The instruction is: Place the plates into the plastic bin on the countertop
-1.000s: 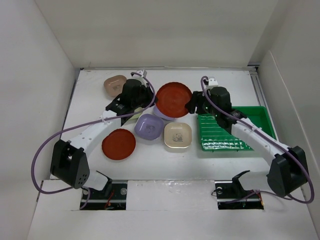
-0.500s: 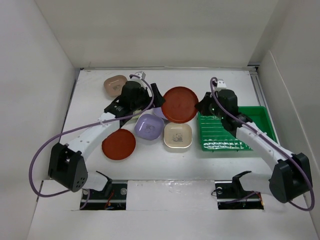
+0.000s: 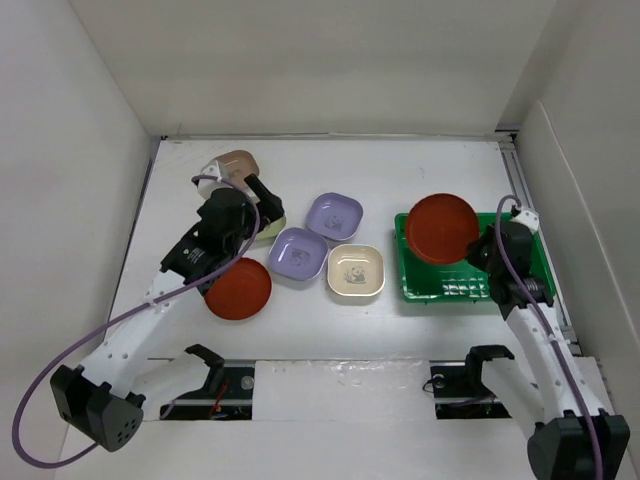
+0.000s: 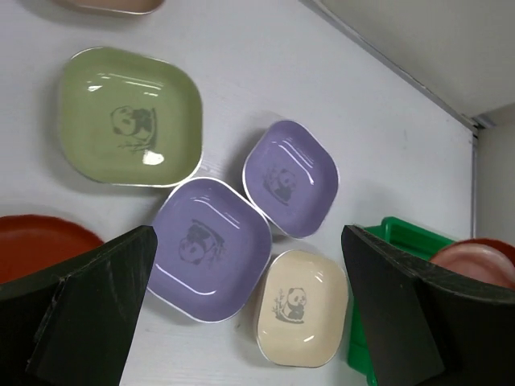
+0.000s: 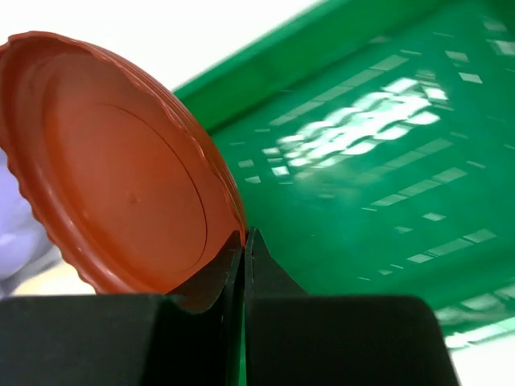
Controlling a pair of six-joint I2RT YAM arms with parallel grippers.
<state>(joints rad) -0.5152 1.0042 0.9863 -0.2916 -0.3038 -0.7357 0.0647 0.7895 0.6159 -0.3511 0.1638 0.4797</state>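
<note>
The right claw is pinching the rim of one red plate, its fingers pressed together on the edge. It is holding that plate tilted over the far left part of the green bin. The bin's ribbed floor is showing below the plate, but whether the plate is touching it cannot be told. The bin is sitting on the right side of the white countertop.

The left claw is spread wide and gripping nothing. It is hanging over the plates on the left half of the countertop. Below it a light green plate is lying beside two lavender plates whose rims are touching. A cream plate is lying just beside the nearer lavender one, between it and the bin. The other red plate is lying flat near the left arm, and a tan-pink plate is lying at the far left. In the top view the left arm is covering most of the light green plate.
</note>
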